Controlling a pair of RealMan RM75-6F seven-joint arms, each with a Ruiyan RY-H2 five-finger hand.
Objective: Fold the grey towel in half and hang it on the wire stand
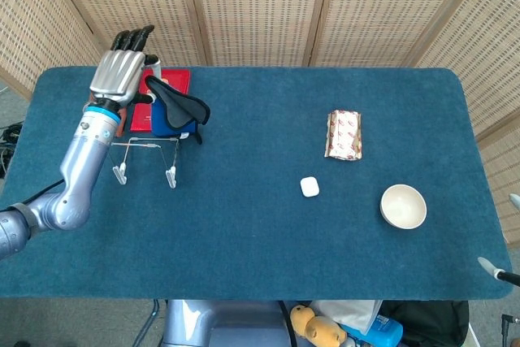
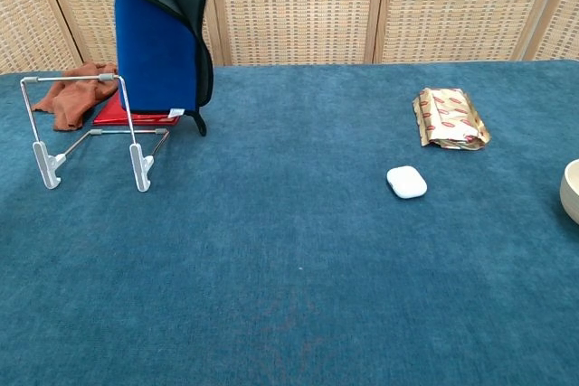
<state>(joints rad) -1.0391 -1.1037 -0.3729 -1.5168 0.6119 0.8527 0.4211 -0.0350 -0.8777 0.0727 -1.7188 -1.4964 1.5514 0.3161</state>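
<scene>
My left hand (image 1: 120, 72) is raised over the table's back left and holds the folded towel (image 1: 175, 108) by its top edge. The towel is blue outside, grey inside, with black trim. In the chest view the towel (image 2: 158, 38) hangs straight down, clear of the table, just behind and to the right of the wire stand (image 2: 136, 164); the hand itself is above that frame. The wire stand (image 1: 171, 175) stands upright with nothing on it. Of my right hand (image 1: 491, 266) only thin slivers show at the right edge.
A brown cloth (image 1: 112, 95) and a red certificate book (image 2: 136, 116) lie behind the stand, the book partly hidden by the towel. On the right are a foil packet (image 1: 343, 134), a white earbud case (image 1: 309, 187) and a white bowl (image 1: 403, 206).
</scene>
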